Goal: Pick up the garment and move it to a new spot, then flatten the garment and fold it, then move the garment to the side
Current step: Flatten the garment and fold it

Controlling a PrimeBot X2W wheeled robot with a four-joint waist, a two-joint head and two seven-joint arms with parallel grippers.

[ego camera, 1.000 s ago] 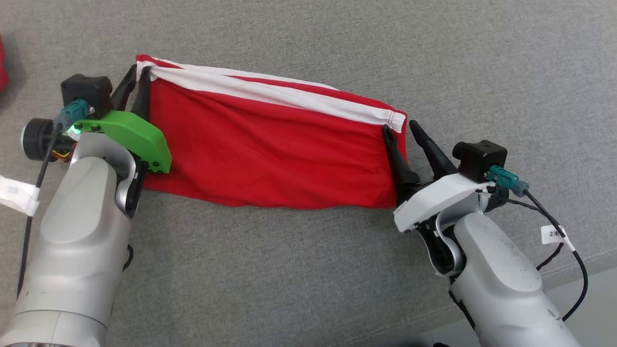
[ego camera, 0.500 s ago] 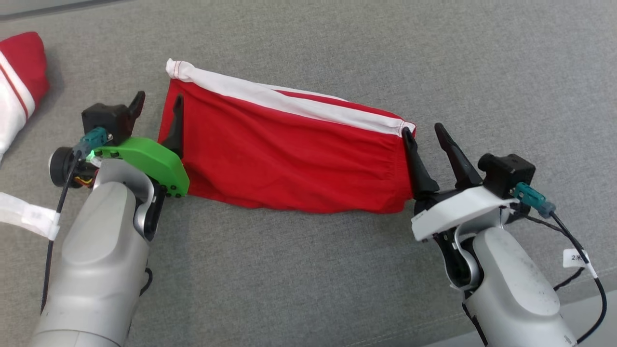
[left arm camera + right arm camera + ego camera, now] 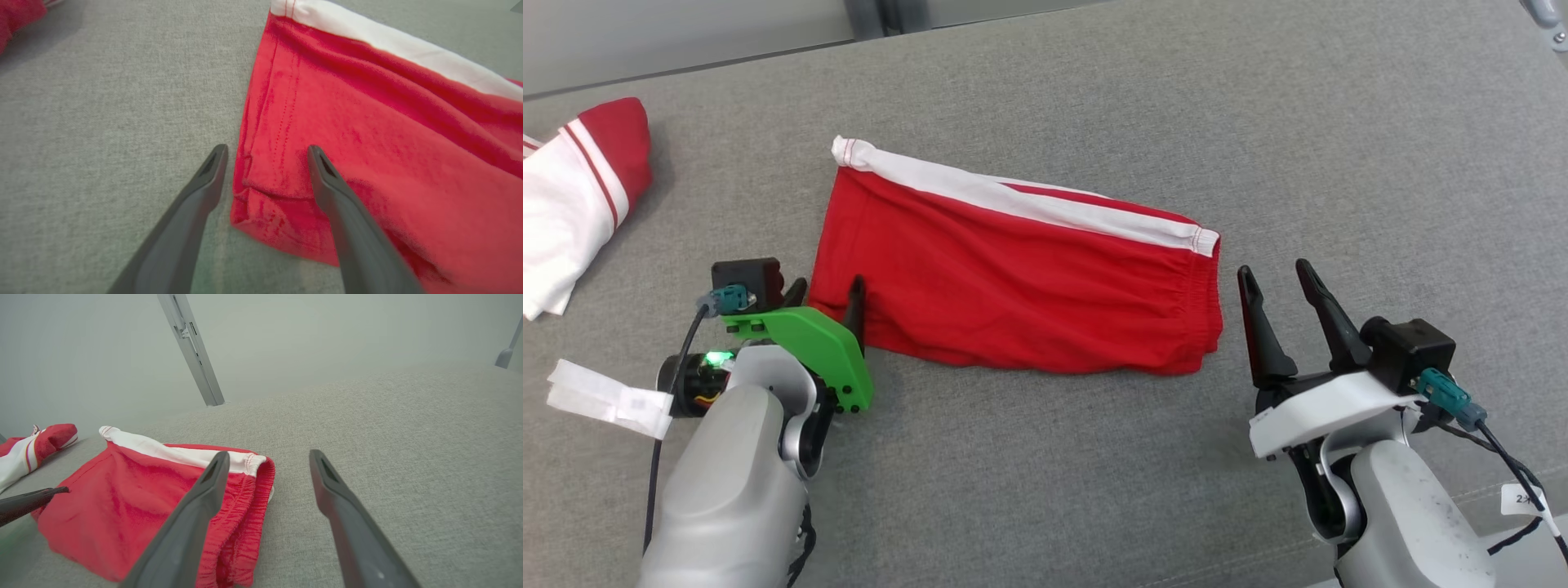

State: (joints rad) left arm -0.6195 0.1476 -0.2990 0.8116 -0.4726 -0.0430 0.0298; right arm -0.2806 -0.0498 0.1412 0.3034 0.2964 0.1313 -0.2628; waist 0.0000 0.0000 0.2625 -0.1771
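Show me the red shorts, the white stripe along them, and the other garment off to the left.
red shorts (image 3: 1013,302): head view, middle of the red panel.
white stripe (image 3: 947,186): head view, on the band's left half.
other garment (image 3: 564,220): head view, its white part, below the red end.

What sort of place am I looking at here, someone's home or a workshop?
Probably a test lab rather than a home: a broad grey fabric-covered surface, a bare metal strut against a plain pale wall, and red shorts laid out on the surface.
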